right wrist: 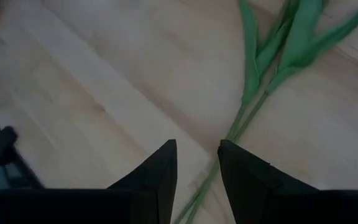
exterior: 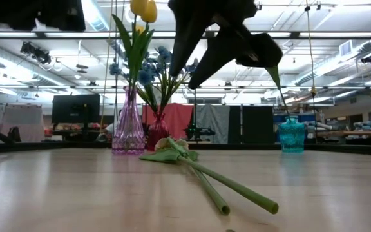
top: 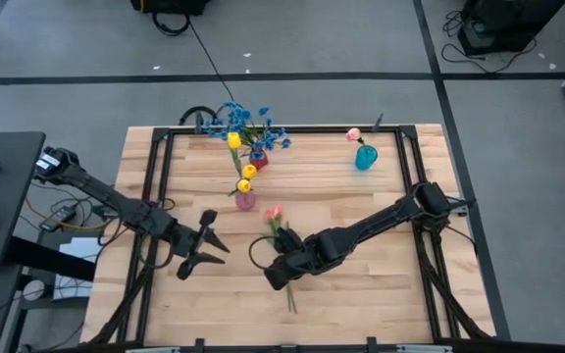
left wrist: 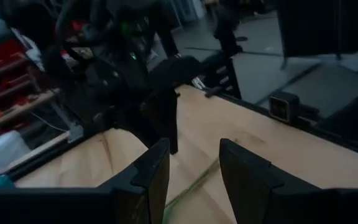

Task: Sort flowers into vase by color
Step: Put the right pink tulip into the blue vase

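Note:
Two pink tulips (top: 281, 227) lie flat on the table, blossoms toward the far side and stems (top: 290, 294) running toward the near edge; in the low view the tulip stems (exterior: 237, 187) rest along the wood. My right gripper (top: 275, 279) hovers open above these stems, well off the table in the low view (exterior: 189, 64); its wrist view shows the gripper (right wrist: 197, 158) over the stems (right wrist: 232, 130). My left gripper (top: 214, 243) waits open to the left of the tulips, and its wrist view (left wrist: 194, 171) faces the right arm.
At the far side a pink vase (top: 246, 199) holds yellow tulips, a red vase (top: 258, 160) holds blue sprays and a teal vase (top: 365, 157) holds one pink tulip. Bare wood lies between the vases and both grippers. A black frame (top: 165, 132) rims the table.

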